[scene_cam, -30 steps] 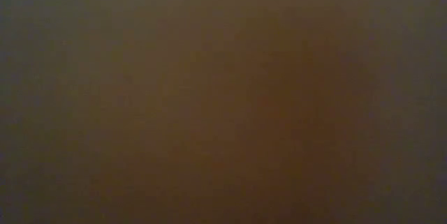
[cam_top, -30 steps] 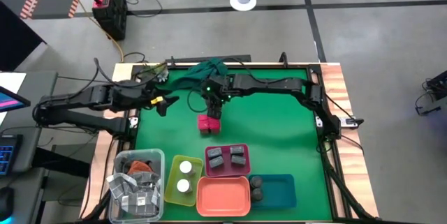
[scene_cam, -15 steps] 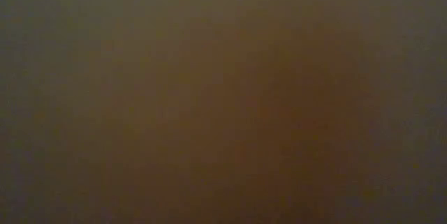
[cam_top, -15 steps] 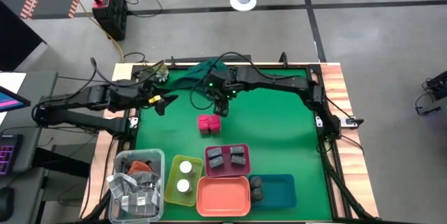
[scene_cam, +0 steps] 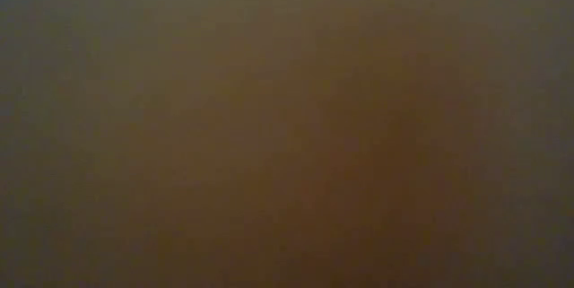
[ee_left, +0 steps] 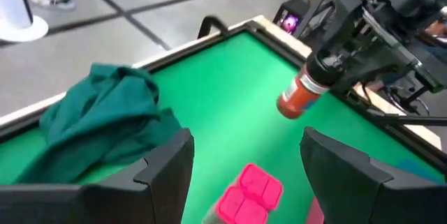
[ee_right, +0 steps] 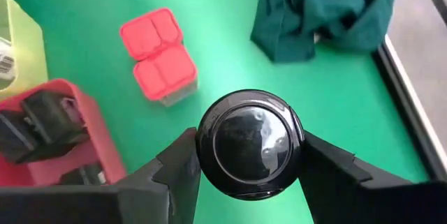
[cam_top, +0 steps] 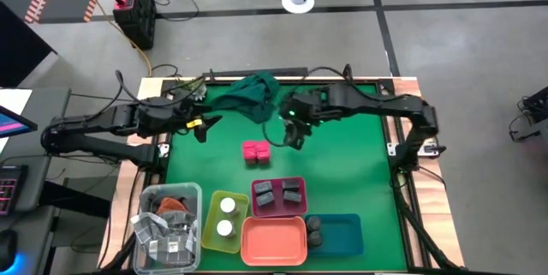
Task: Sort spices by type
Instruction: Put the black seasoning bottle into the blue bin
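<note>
My right gripper (cam_top: pixel 295 135) hangs over the middle of the green table, shut on a dark-lidded round jar (ee_left: pixel 297 97) with a reddish body. Two joined bright pink blocks (cam_top: pixel 254 152) lie flat on the table just left of it, also seen as pink blocks (ee_right: pixel 157 53). The dark green cloth (cam_top: pixel 257 93) lies bunched at the far edge. My left gripper (ee_left: pixel 244 161) waits open near the table's left side, as left gripper (cam_top: pixel 202 126), pointing at the pink blocks (ee_left: pixel 248 192). The low view is dark and shows nothing. My right gripper (ee_right: pixel 249 147) pinches the jar's round dark lid (ee_right: pixel 213 147) between its two fingers (ee_right: pixel 174 172), one on each side. It comes from above, slanting down. The jar is lifted clear of the table and hangs tilted below the fingers, its reddish body (ee_left: pixel 293 102) lowest.
Along the near edge stand a yellow tray (cam_top: pixel 211 215) with two white-lidded jars, a pink tray (cam_top: pixel 278 181) with dark grey boxes, an orange tray (cam_top: pixel 274 242) and a blue tray (cam_top: pixel 341 234) with dark round jars. A clear tub (cam_top: pixel 167 224) sits at the near left corner.
My right gripper has moved from just above the pink blocks toward the table's right. The pink blocks have stayed where they were. My left arm has kept still.
</note>
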Motion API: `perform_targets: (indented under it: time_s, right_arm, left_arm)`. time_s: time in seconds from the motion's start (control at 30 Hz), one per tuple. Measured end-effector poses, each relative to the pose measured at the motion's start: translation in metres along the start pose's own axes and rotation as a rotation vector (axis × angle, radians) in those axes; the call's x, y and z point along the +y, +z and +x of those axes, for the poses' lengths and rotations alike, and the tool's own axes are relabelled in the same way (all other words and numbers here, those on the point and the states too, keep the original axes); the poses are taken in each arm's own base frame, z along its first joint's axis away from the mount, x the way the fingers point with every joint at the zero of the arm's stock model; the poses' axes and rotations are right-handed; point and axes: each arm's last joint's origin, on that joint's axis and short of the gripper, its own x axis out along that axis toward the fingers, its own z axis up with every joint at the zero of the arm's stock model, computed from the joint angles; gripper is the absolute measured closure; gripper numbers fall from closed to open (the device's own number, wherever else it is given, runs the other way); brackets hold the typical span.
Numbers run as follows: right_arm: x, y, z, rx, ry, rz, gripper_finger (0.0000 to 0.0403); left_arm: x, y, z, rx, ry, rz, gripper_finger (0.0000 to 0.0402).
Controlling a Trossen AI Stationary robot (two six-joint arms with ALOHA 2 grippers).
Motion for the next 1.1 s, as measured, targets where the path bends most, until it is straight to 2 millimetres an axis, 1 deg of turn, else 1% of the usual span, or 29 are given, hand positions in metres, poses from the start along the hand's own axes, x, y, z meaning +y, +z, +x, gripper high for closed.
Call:
perform_targets:
  time_s: [0.13,0.3,0.4,0.5,0.63,0.8,0.97,1.1]
  right_arm:
    - [0.006,-0.024,-0.015,-0.006,-0.014,0.096,0.0179]
    - [0.013,-0.05,-0.028,-0.018,-0.026,0.292,0.0179]
    - [0.018,-0.06,-0.034,-0.021,-0.028,0.421,0.0179]
    - [0.025,-0.066,-0.044,-0.042,-0.013,0.5,0.0179]
    - [0.039,-0.073,-0.055,-0.056,0.035,0.524,0.0179]
    - [0.055,-0.082,-0.07,-0.08,0.105,0.511,0.0179]
    - [0.065,-0.089,-0.075,-0.066,0.124,0.473,0.0179]
    - [0.069,-0.091,-0.077,-0.066,0.131,0.419,0.0178]
  left_arm:
    - [-0.002,0.004,0.0,-0.035,-0.025,0.037,0.0153]
    - [-0.004,0.003,-0.001,-0.012,-0.087,0.078,0.0153]
    - [-0.008,0.002,-0.002,0.024,-0.161,0.089,0.0153]
    - [-0.013,-0.001,-0.004,0.058,-0.241,0.126,0.0153]
    - [-0.018,-0.005,-0.006,0.088,-0.318,0.179,0.0153]
    - [-0.02,-0.006,-0.008,0.095,-0.338,0.188,0.0153]
    - [-0.02,-0.006,-0.008,0.097,-0.332,0.163,0.0153]
    - [-0.019,-0.006,-0.007,0.074,-0.276,0.148,0.0153]
